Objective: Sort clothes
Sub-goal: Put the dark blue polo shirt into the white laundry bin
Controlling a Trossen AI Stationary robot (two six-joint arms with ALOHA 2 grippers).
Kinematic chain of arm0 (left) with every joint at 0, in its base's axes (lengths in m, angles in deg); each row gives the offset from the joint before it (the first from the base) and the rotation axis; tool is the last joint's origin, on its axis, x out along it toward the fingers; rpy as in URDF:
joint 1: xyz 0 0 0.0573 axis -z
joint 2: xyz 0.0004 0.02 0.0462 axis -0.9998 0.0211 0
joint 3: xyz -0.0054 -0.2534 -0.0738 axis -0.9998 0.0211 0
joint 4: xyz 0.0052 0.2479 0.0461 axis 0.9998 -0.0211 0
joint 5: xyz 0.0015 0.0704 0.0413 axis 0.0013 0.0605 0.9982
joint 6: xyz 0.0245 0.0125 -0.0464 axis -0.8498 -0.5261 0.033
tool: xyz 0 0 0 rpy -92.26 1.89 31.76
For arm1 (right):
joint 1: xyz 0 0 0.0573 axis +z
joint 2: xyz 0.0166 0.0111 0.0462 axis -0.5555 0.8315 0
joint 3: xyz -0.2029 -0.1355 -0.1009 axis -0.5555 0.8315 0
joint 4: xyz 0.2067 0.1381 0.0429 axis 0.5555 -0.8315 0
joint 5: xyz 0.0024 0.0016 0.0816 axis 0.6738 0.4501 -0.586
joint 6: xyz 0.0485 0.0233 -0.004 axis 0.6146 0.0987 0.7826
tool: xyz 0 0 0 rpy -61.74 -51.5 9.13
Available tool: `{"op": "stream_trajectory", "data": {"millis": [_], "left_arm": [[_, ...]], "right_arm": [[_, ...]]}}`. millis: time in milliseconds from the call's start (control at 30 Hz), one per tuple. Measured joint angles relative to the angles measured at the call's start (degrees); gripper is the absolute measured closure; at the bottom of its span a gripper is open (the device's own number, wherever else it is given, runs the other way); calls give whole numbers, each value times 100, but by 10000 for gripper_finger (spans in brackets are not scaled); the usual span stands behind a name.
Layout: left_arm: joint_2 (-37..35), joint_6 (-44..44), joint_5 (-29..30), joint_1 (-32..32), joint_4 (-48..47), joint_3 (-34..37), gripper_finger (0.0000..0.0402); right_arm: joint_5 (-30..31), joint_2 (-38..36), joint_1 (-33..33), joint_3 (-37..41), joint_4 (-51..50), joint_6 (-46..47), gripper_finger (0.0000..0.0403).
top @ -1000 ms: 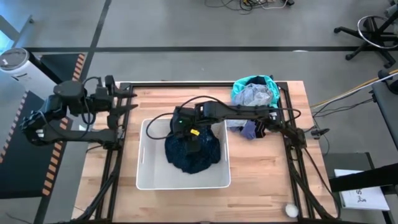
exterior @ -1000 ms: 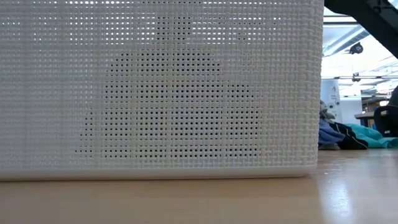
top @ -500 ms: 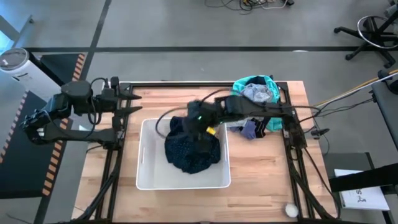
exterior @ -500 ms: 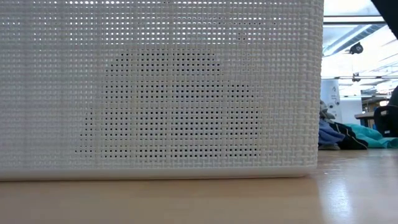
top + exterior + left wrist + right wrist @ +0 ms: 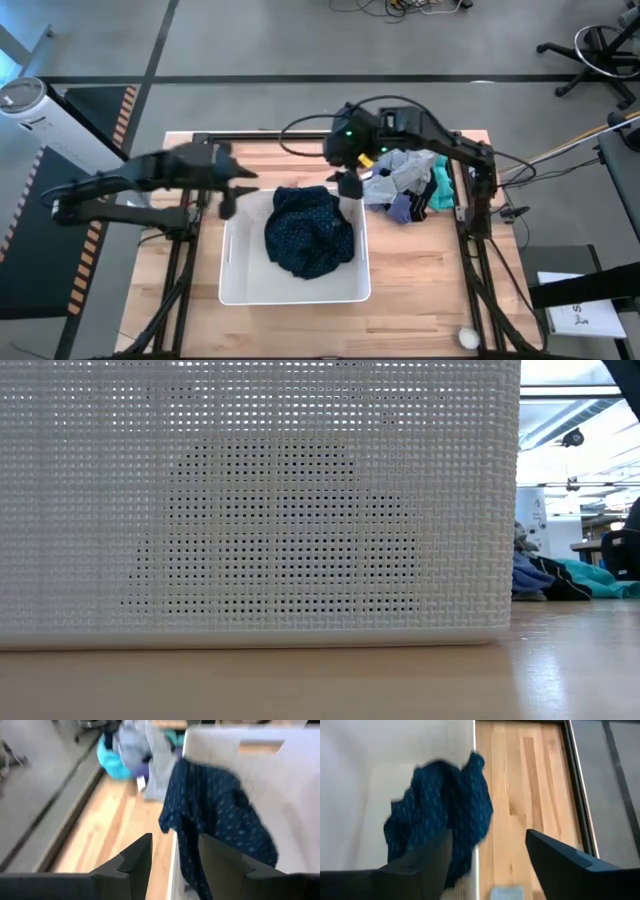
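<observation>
The large navy dotted garment [image 5: 310,232] lies heaped in the white bin [image 5: 240,285]. One fold of it reaches over the bin's rim [image 5: 481,815]. The teal [image 5: 440,187], grey [image 5: 405,165], lavender [image 5: 400,210] and black [image 5: 421,206] garments lie piled on the table's far right. My right gripper [image 5: 348,183] is open and empty above the bin's far right corner, between the bin and the pile. My left gripper [image 5: 228,190] is open and empty at the bin's far left corner. The left wrist view shows the navy garment [image 5: 220,825] ahead of it.
In the low view the bin's perforated wall [image 5: 260,500] fills most of the picture, and the pile [image 5: 555,575] shows beyond it on the right. A small white ball [image 5: 467,339] lies at the table's near right corner. Bare wood lies to the right of the bin.
My right gripper has risen out of the bin and gone toward the table's far edge and right, leaving the navy garment heaped in the bin. My left arm has swung from the table's left edge toward the bin's far left corner.
</observation>
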Motion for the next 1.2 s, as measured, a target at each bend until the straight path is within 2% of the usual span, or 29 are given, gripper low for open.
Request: {"op": "stream_trajectory", "data": {"millis": [100, 233, 300, 433, 567, 700, 867, 1033, 1100, 1200], "left_arm": [[322, -131, 0, -127, 391, 110, 284], [656, -242, 2, -396, 586, -34, 346], [762, -318, 0, -587, 642, -241, 383], [1184, -282, -335, -1220, 239, -631, 393], [1812, -91, -1164, -1910, -175, -830, 400], [2352, -231, -1925, -2403, -169, -1030, 401], [3091, -291, -2792, -2790, -344, -1420, 401], [3733, -353, -4443, -2863, -643, -1834, 396], [3941, -343, -4690, -2854, -802, -2006, 385], [4217, -343, -4699, -2846, -1023, -2251, 357]], "right_arm": [[109, -209, -20, 156, -104, -110, 246], [293, -552, -58, 759, 0, -150, 361], [347, -771, -117, 1242, 251, -167, 391], [362, -1238, -304, 2333, 999, -131, 387], [236, -1498, -611, 3278, 1888, -166, 400], [-84, -1634, -881, 3780, 2340, -113, 401], [-239, -1705, -935, 4048, 2601, -121, 402], [-390, -1711, -935, 4054, 2642, -119, 403], [-388, -1711, -935, 4054, 2642, -119, 403], [-397, -1711, -932, 4054, 2642, -117, 403]]}}
